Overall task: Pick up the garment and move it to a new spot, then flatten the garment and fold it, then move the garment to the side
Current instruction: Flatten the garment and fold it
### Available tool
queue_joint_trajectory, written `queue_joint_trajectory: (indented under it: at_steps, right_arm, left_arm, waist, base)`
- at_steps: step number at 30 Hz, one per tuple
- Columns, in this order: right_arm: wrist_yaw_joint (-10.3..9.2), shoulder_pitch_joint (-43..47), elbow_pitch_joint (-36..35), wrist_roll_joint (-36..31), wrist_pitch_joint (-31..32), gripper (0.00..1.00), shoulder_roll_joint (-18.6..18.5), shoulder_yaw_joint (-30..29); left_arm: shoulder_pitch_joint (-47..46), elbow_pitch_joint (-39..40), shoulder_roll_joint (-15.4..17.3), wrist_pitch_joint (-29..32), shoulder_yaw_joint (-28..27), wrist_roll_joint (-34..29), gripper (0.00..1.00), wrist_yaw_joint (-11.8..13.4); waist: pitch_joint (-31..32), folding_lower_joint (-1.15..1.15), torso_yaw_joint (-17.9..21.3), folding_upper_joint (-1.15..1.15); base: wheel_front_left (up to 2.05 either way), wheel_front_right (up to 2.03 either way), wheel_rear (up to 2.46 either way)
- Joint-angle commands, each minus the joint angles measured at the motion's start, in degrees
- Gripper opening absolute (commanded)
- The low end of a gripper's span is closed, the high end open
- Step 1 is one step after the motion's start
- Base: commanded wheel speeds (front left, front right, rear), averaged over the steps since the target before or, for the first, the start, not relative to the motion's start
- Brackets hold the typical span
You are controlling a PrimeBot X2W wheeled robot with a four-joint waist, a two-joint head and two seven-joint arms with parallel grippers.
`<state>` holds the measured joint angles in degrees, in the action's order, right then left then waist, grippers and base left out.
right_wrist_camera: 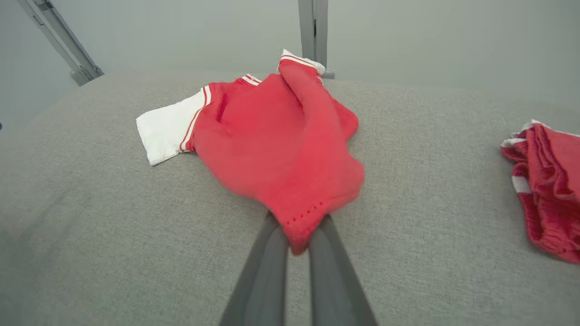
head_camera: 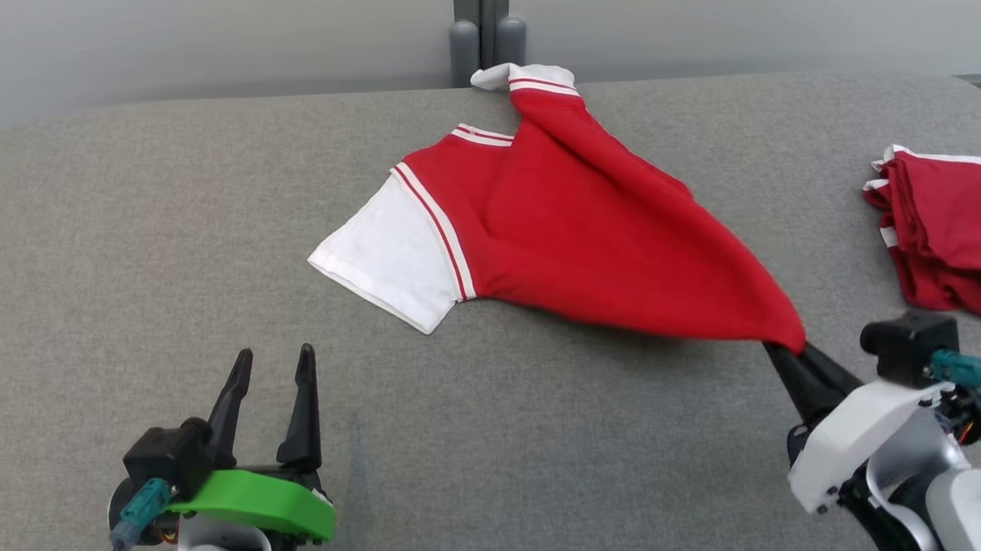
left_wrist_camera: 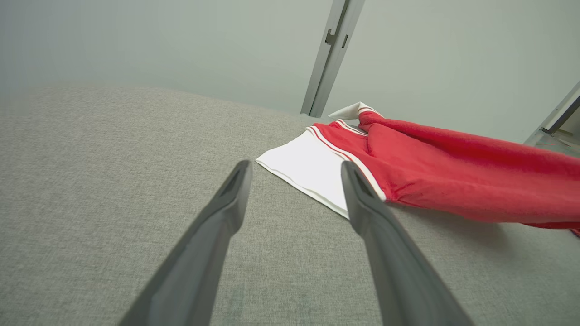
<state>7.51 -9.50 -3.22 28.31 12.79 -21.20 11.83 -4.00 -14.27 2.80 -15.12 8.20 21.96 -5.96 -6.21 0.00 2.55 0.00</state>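
Observation:
A red garment [head_camera: 575, 229] with white sleeves and striped trim lies on the grey padded surface [head_camera: 128, 235], one corner drawn out to the lower right. My right gripper [head_camera: 785, 348] is shut on that red hem corner [right_wrist_camera: 299, 226], which hangs a little above the surface. The white sleeve [left_wrist_camera: 308, 167] lies flat at the left. My left gripper [head_camera: 276, 357] stands open near the front left, fingers pointing toward the sleeve with a gap between them and it. In the left wrist view the left gripper [left_wrist_camera: 294, 170] holds nothing.
A second red and white garment [head_camera: 956, 238] lies bunched at the right edge, also in the right wrist view [right_wrist_camera: 548, 190]. A grey post [head_camera: 478, 26] rises behind the surface's far edge, before a pale wall.

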Motion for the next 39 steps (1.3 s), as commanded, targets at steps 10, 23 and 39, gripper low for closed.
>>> queue_joint_trajectory:
  at_steps: [10,23,39]
  right_arm:
    - [-0.05,7.3,8.5,-1.8,-1.3,1.00,3.6,-3.6]
    - [-0.05,4.2,0.4,-5.7,-0.3,1.00,2.7,-12.0]
    - [-0.07,-17.5,28.8,-10.7,-4.3,1.00,1.2,9.2]
  left_arm:
    - [-0.1,-0.2,0.2,0.0,-0.1,0.3,1.00,-0.1]
    - [-1.2,0.0,0.2,0.0,0.4,0.8,1.00,0.1]
    - [-4.0,0.2,0.2,0.0,0.8,1.0,1.00,0.4]
  waist:
    - [-1.1,0.00,-0.5,0.00]
    - [-2.0,0.00,-0.8,0.00]
    - [-5.8,0.00,-5.5,0.00]
  base:
    - [0.00,0.00,0.00]
    - [0.00,0.00,0.00]
    - [0.00,0.00,0.00]
